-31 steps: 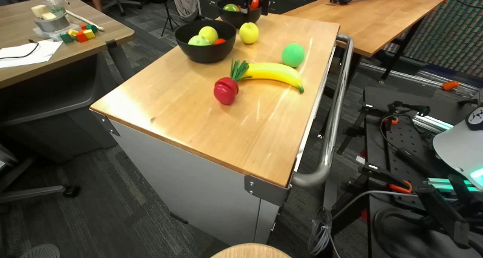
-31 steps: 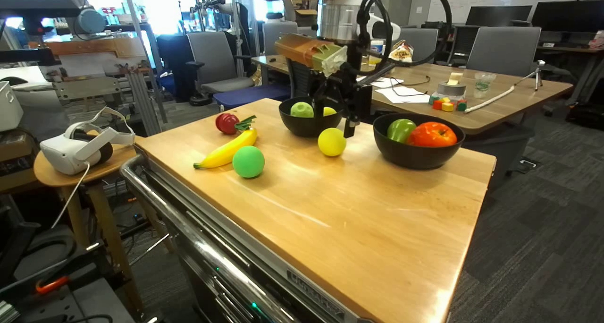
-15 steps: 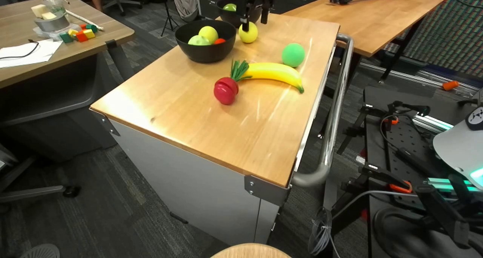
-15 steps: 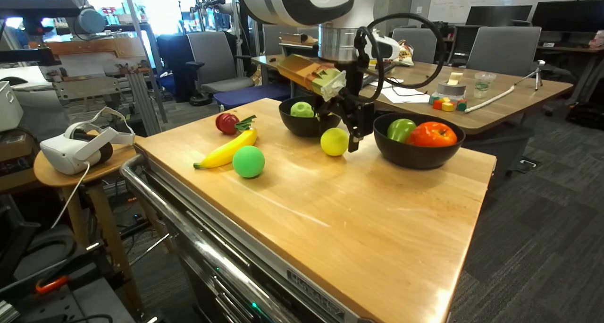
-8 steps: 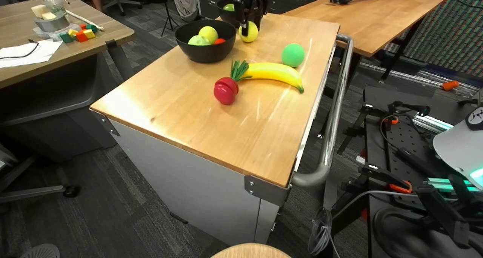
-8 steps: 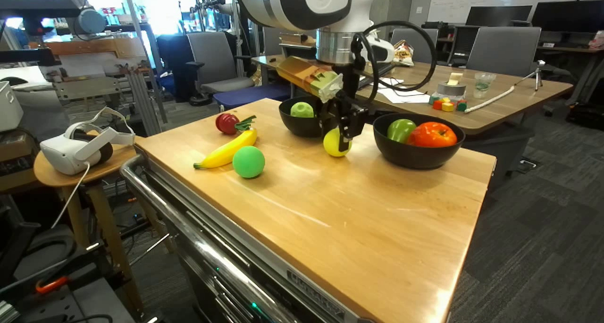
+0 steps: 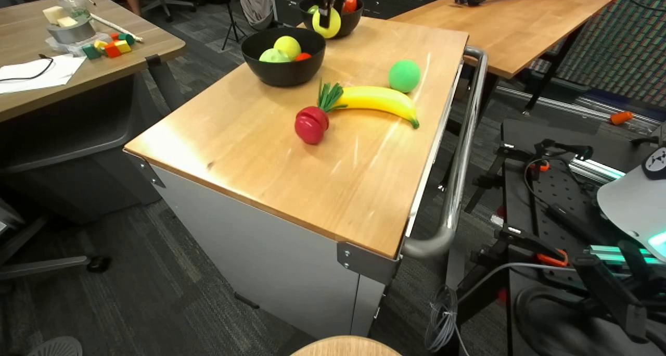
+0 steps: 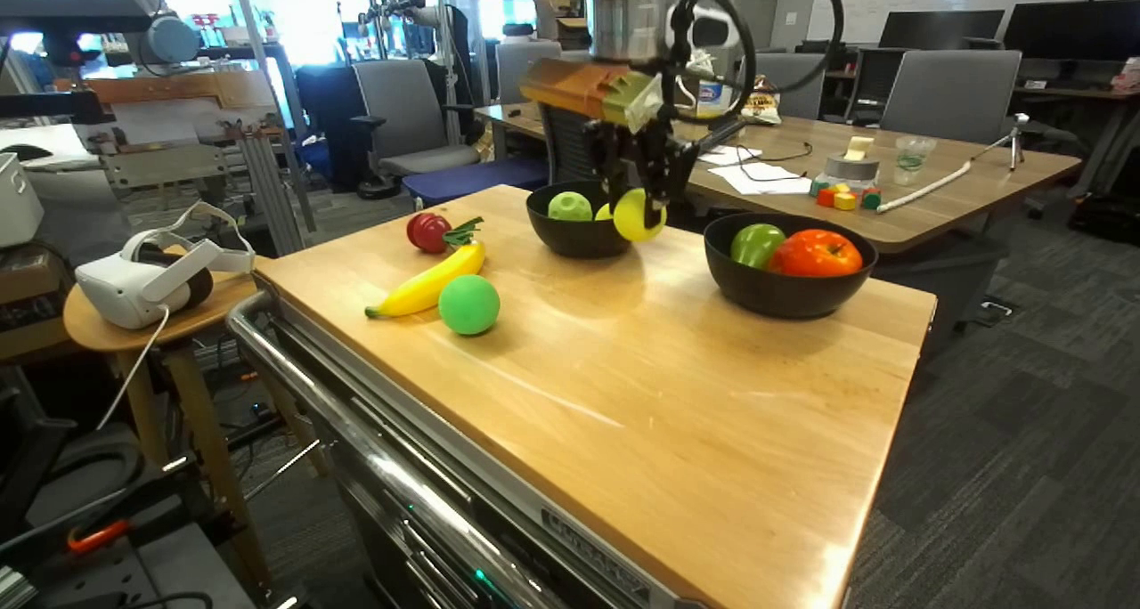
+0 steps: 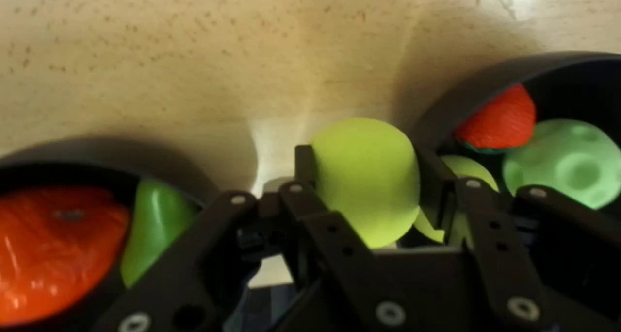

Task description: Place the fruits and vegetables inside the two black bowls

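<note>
While the gripper (image 9: 367, 176) has a yellow ball (image 8: 632, 213) pinched in its grip, clear of the table (image 8: 614, 369), the ball shows mid-frame in the wrist view, between the black bowl (image 8: 570, 240) on the right and the second bowl (image 8: 788, 296) at lower left. Black bowl, upper center in an exterior view: light green fruit (image 8: 570, 207), yellow fruit (image 7: 287, 46), small red fruit (image 9: 504, 118). Second bowl, right of center in an exterior view: shiny green fruit (image 8: 757, 246), shiny red fruit (image 8: 818, 253). On the table, left of center in an exterior view: banana (image 8: 426, 282), green ball (image 8: 469, 304) just beside it, contact unclear, red vegetable (image 8: 427, 233), green leaves (image 8: 463, 232) near the banana's upper end.
</note>
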